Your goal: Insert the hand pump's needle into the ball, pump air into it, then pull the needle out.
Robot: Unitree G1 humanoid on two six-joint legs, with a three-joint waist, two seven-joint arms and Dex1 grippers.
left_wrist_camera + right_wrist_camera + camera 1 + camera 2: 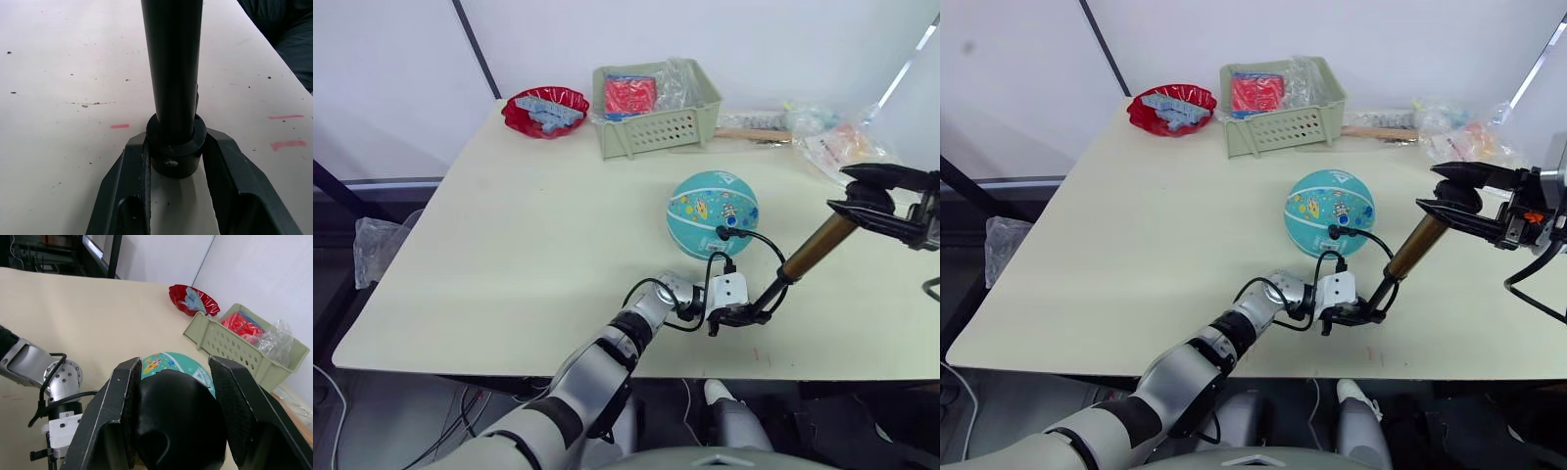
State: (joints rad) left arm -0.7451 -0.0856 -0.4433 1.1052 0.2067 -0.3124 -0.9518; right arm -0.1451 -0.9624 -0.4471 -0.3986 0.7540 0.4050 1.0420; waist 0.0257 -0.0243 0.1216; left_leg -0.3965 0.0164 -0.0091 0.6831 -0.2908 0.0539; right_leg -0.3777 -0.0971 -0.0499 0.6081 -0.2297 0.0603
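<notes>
While both pincers pinch the hand pump [808,252], a green basket [656,122] stands behind the ball [712,213].

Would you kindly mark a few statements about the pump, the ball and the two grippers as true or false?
1. The left gripper is shut on the base of the hand pump. True.
2. The right gripper is open and away from the pump. False: it is shut on the pump's black handle.
3. The ball sits inside the green basket. False: it rests on the table, in front of the basket.
4. The pump's black hose runs to the ball's near side. True.
5. The pump lies flat on the table. False: it is held tilted between the grippers.
</notes>
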